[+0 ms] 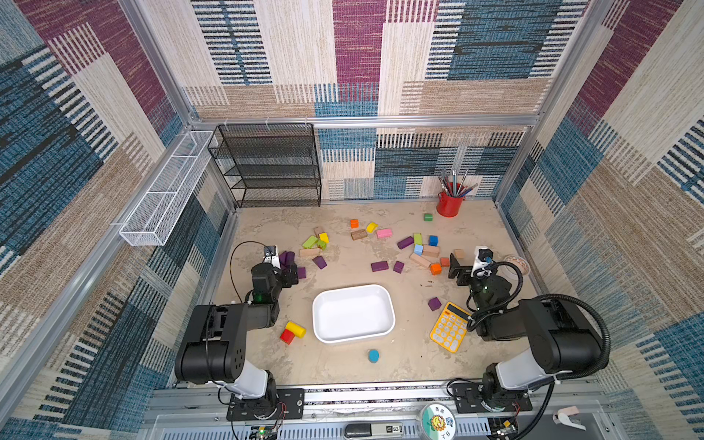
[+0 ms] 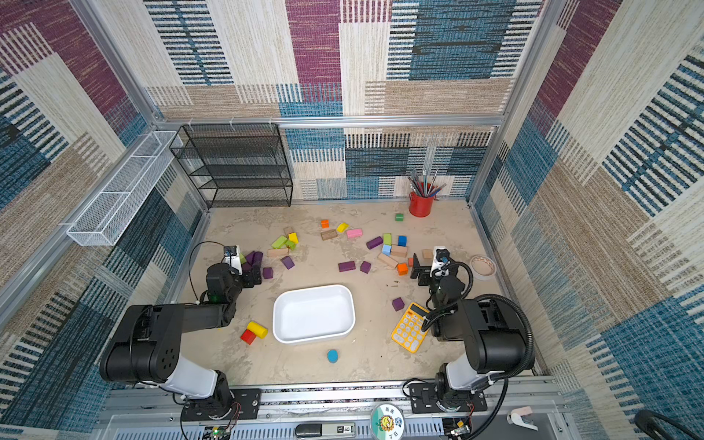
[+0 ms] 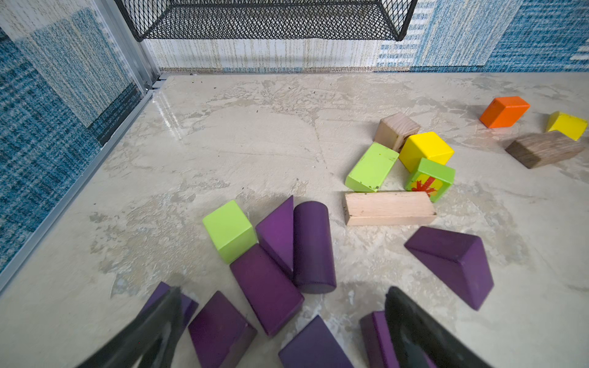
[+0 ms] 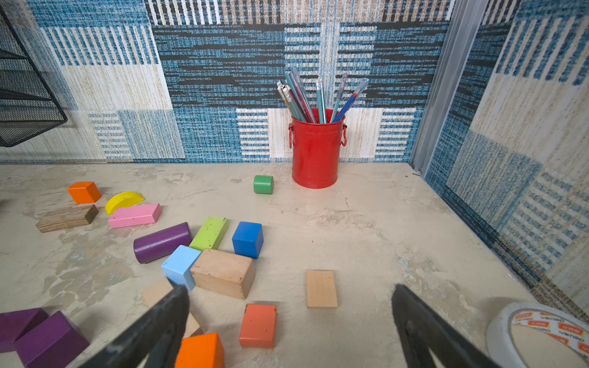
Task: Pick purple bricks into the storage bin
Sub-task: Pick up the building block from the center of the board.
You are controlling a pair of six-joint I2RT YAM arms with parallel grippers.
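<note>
We are holding the left gripper [image 3: 283, 291] released (right gripper [image 4: 291, 290] too) above touching purple bricks [image 3: 266, 288], risking clamping two at once.

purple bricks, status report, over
Left gripper open, at a cluster of purple bricks. Right gripper open, holding nothing. Storage bin empty. Lime cube butts against that cluster.

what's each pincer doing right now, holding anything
left pincer: open, holding nothing, next to a cluster of purple bricks
right pincer: open, holding nothing
</note>
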